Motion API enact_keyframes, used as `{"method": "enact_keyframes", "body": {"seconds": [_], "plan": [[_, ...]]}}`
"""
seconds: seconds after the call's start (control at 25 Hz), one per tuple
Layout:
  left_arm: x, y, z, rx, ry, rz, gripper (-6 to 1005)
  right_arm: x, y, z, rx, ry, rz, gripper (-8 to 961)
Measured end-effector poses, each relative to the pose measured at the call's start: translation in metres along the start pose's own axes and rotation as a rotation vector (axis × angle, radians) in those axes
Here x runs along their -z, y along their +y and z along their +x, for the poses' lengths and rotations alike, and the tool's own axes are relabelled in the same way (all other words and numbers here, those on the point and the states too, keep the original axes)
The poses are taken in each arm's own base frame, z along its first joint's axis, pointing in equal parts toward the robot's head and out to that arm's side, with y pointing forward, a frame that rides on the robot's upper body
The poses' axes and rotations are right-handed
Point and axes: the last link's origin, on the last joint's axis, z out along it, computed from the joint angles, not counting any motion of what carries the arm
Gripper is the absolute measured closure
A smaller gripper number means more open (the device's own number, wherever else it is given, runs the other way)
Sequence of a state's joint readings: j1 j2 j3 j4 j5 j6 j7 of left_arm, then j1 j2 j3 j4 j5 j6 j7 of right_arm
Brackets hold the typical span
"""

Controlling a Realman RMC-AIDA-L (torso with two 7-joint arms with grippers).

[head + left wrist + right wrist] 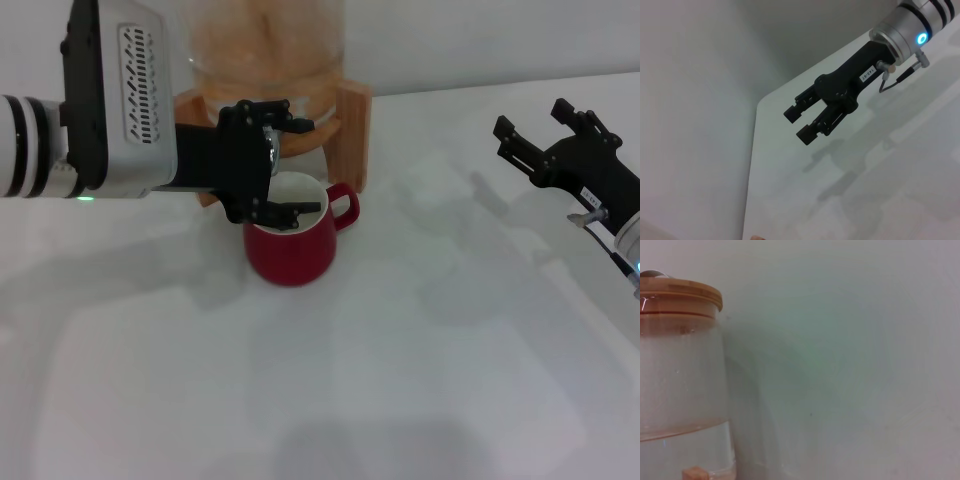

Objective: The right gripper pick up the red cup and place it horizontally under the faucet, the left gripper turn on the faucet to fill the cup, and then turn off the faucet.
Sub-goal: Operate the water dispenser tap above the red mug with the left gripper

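Under the faucet (272, 140), the red cup (292, 243) stands upright on the desk (400, 380). Left gripper (283, 165) reaches the lever, fingers spread around it; it looks like the turning step. Right gripper (537, 135) waits well apart, fingers widely parted, empty.

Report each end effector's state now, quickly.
Left end effector: at the faucet above the red cup; open.
Right end effector: open, holding nothing, off to the right.
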State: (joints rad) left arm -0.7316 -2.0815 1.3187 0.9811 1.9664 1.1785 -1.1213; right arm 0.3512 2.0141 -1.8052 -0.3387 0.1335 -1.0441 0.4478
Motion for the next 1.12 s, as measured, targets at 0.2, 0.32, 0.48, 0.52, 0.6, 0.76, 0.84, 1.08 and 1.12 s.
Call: {"method": "enact_keyframes", "body": {"seconds": [0.2,0.32,0.48,0.52,0.6,0.76,0.84,1.08,1.12], "plan": [[-0.0002,-0.0005,0.0003,-0.003,0.000,0.001,142,0.0000,-0.0003,-0.0003,0.000,-0.001,0.001,79],[-0.0002,-0.0010,0.0004,-0.004,-0.001,0.002,142,-0.0001,-0.0003,-0.0003,0.000,-0.001,0.001,79],[0.0001,-0.0017,0.0003,-0.007,-0.003,0.004,142,-0.0001,-0.0002,-0.0003,0.000,-0.001,0.001,79],[0.0001,-0.0018,0.0003,-0.007,-0.003,0.004,142,-0.0001,-0.0002,-0.0003,0.001,-0.001,0.000,79],[0.0000,-0.0021,0.0006,-0.008,-0.002,0.004,142,-0.0001,-0.0001,-0.0003,0.001,-0.001,-0.001,79],[0.0000,-0.0029,0.0005,-0.009,-0.004,0.009,142,-0.0001,0.0002,-0.0002,0.002,0.000,-0.002,79],[0.0000,-0.0032,0.0002,-0.010,-0.006,0.011,142,-0.0001,0.0003,0.0000,0.002,0.000,-0.003,79],[0.0001,-0.0038,-0.0010,-0.014,-0.016,0.014,142,-0.0001,0.0001,-0.0002,0.002,0.000,-0.002,79],[0.0001,-0.0040,-0.0011,-0.014,-0.016,0.015,142,-0.0001,0.0001,-0.0002,0.002,0.000,-0.002,79]]}}
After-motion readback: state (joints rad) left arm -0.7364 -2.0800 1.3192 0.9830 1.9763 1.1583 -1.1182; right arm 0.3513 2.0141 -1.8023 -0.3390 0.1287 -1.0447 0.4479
